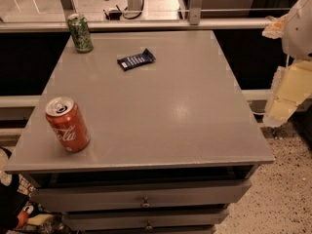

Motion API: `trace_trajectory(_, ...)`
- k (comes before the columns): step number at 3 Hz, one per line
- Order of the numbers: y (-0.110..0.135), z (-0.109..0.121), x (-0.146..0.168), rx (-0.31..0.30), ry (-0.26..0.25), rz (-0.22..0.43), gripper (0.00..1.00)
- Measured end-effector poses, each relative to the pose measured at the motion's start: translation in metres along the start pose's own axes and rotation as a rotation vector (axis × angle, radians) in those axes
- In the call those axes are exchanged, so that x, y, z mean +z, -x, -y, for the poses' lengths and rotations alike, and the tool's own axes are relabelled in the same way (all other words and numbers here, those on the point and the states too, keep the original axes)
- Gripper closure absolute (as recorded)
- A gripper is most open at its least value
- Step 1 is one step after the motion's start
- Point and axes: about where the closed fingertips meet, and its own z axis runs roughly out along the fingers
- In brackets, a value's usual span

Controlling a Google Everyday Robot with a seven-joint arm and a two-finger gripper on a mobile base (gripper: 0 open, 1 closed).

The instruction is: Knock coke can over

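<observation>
The red coke can [67, 125] stands upright near the front left corner of the grey table top [165, 106], its silver top and pull tab facing up. My gripper [288, 92] hangs at the right edge of the view, beyond the table's right side and far from the can. It holds nothing that I can see.
A green can [80, 32] stands upright at the table's back left corner. A dark blue snack wrapper [136, 59] lies flat at the back middle. Drawers [144, 194] sit under the table top. A rail [146, 25] runs behind the table; speckled floor lies to the right.
</observation>
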Motion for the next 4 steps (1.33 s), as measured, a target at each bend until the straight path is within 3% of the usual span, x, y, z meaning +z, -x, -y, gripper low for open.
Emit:
trace_trajectory(1,0.000,0.000,0.000,0.000,0.000,0.000,0.00)
trace_trajectory(2,0.006,-0.003,0.005,0.012,0.020,0.052,0.00)
trace_trajectory(3,0.019,-0.014,0.015,0.029,0.055,0.175,0.00)
trace_trajectory(4,0.051,-0.031,0.026,0.026,0.099,0.352,0.00)
